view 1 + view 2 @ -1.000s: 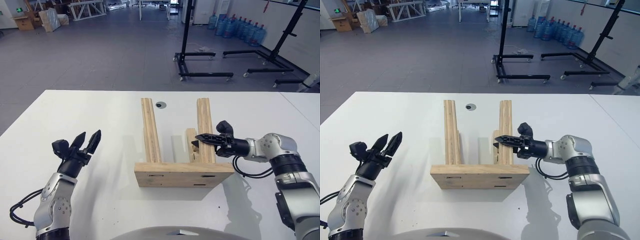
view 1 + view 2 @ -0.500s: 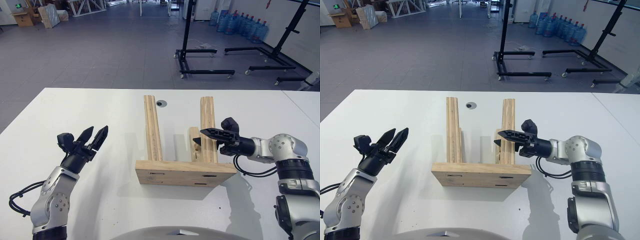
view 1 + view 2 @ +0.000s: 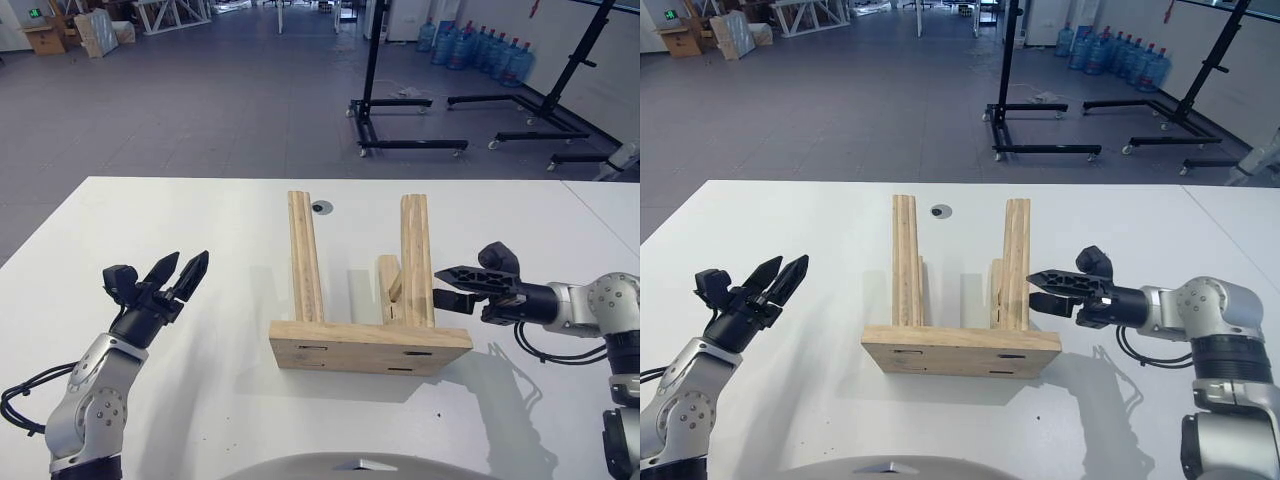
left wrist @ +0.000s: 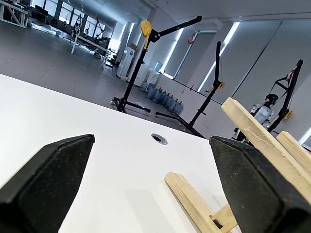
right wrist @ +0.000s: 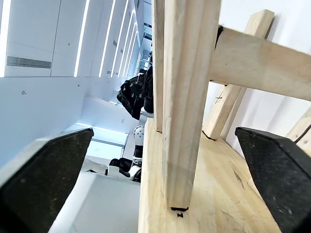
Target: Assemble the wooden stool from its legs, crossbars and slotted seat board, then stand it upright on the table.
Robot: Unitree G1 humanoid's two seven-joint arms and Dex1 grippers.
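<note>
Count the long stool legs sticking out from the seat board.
4 in sight: two upper legs and two lower legs beneath them.

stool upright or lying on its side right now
Lying on its side. The seat board stands on edge on the table, and the legs point along the tabletop toward the far edge instead of down.

Both eyes overlook the table (image 3: 150,220) — wrist cameras, low, face the stool (image 3: 370,345).

Left hand (image 3: 189,260) hovers well left of the stool (image 3: 370,345), fingers spread and angled upward. Right hand (image 3: 438,283) is held level just right of it, fingers parted.
</note>
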